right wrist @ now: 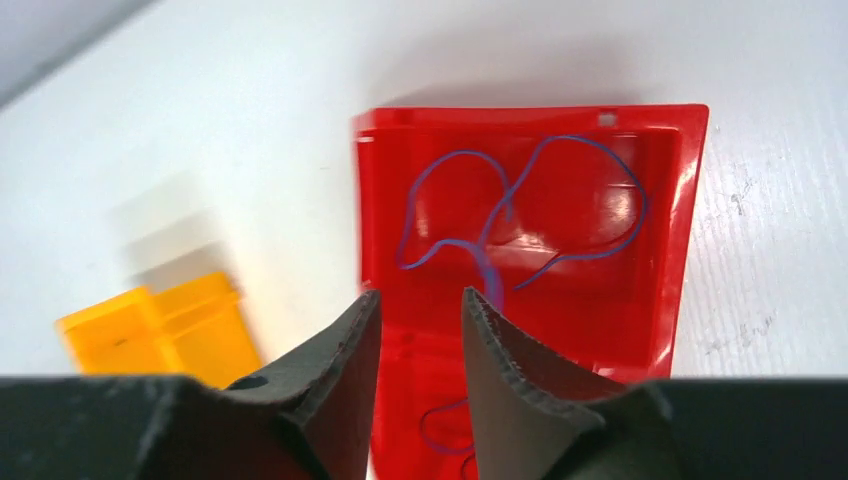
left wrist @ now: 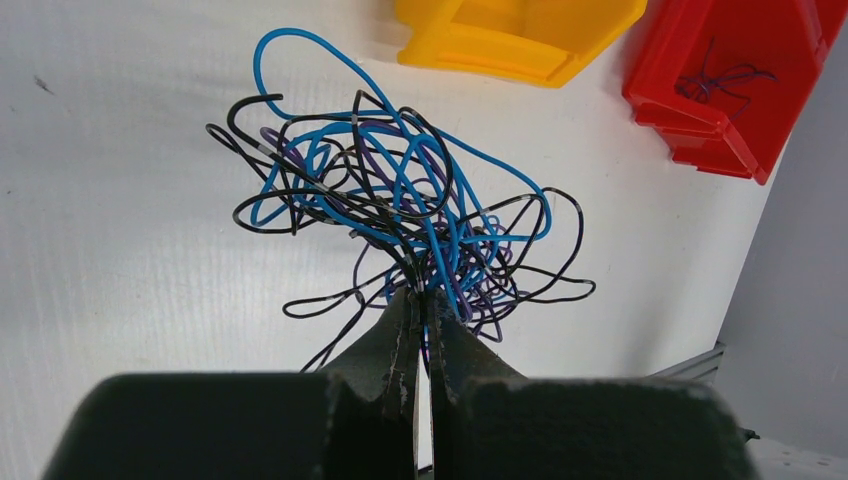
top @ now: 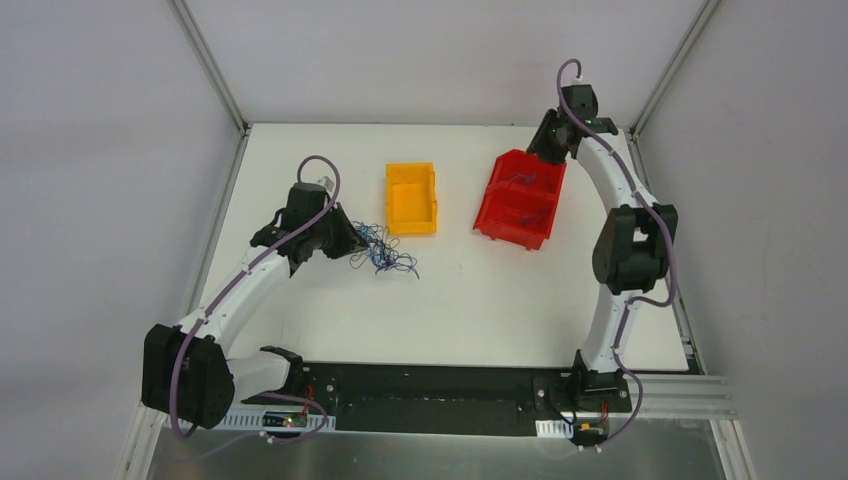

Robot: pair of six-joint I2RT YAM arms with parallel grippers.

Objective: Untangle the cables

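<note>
The cables [top: 381, 250] [left wrist: 400, 200] form a tangled clump of thin blue, black and purple wires on the white table, left of centre. My left gripper [top: 350, 243] [left wrist: 425, 295] is shut on the cables at the clump's near edge, strands pinched between the tips. A few loose thin blue-purple wires lie curled inside the red bin [top: 497, 214] [right wrist: 682, 200]. Above that bin's far end hangs my right gripper [top: 548, 150] [right wrist: 420, 295], open, with nothing between its fingers.
A yellow bin [top: 411, 168] [left wrist: 510, 40] [right wrist: 150, 325] with nothing in it sits just behind the tangle, the red bin to its right. Grey walls and metal frame rails enclose the table on the left, back and right.
</note>
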